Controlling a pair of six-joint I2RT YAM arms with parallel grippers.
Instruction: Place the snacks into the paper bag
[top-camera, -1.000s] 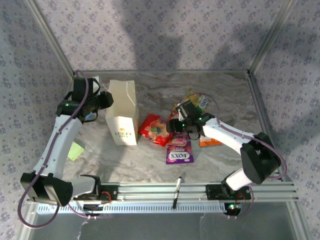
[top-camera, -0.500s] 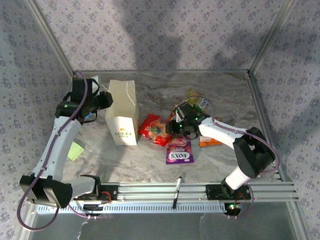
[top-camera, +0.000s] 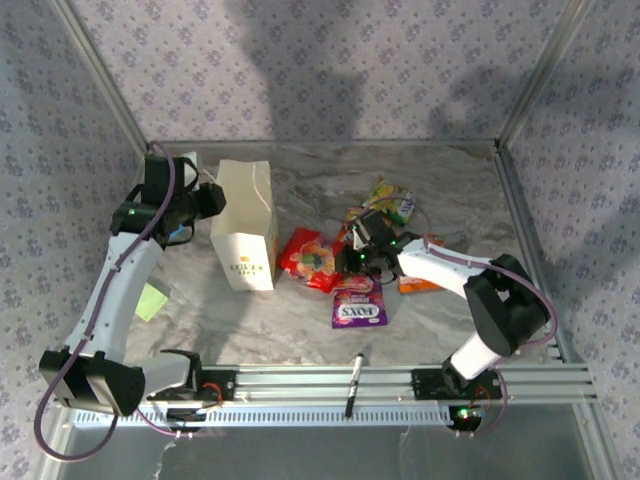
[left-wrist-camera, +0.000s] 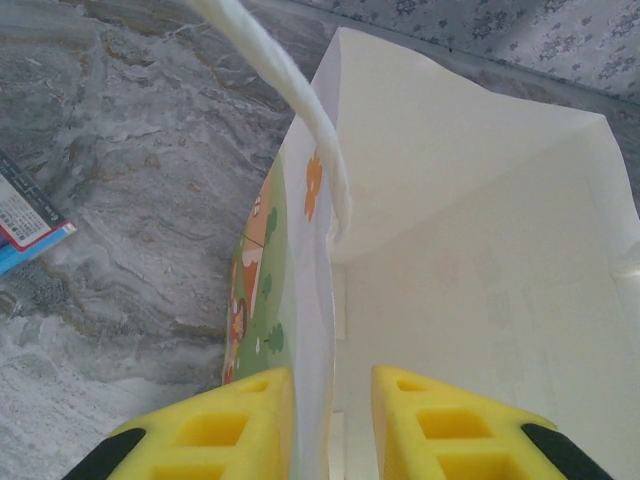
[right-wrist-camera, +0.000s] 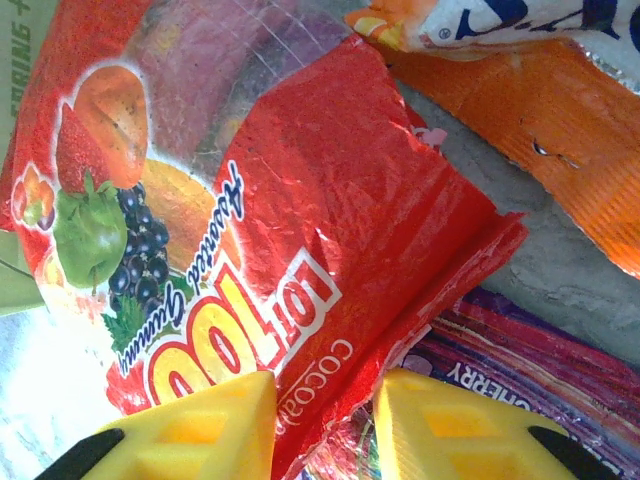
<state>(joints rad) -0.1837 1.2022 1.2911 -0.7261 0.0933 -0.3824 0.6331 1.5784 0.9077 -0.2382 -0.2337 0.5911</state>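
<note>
Two pincers engaged: my left pincer (left-wrist-camera: 330, 420) clamps the left wall of the paper bag (top-camera: 246, 222), upright at table left. My right pincer (right-wrist-camera: 325, 420) nips the red packet's (right-wrist-camera: 300, 220) edge, overlapping the purple packet (top-camera: 359, 303).

My top camera looks down from high behind the arms at six o'clock, my left wrist camera peers close into the paper bag (left-wrist-camera: 470, 230) toward ten o'clock, and my right wrist camera hugs the red packet (right-wrist-camera: 260, 220), both seen from above too.

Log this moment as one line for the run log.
left gripper: shut on paper bag wall | right gripper: closing on red packet edge | bag: no snacks visible inside
</note>
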